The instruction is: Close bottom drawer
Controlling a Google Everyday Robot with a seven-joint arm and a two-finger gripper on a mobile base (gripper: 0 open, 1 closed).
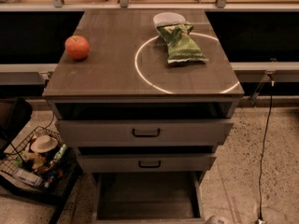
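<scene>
The grey-brown cabinet [140,85] has three drawers. The bottom drawer [147,195] is pulled far out, and I see into its empty tray. Its front and handle are cut off by the lower frame edge. The middle drawer [149,164] and the top drawer [145,132] each show a small black bar handle and stand slightly out. Only a pale rounded tip of my gripper [215,220] shows at the bottom edge, just right of the bottom drawer's right side wall.
On the cabinet top lie a red apple [77,47], a green chip bag [180,43] and a white bowl [169,18]. A wire basket of items [37,160] stands on the floor at the left. A black cable [266,139] hangs at the right.
</scene>
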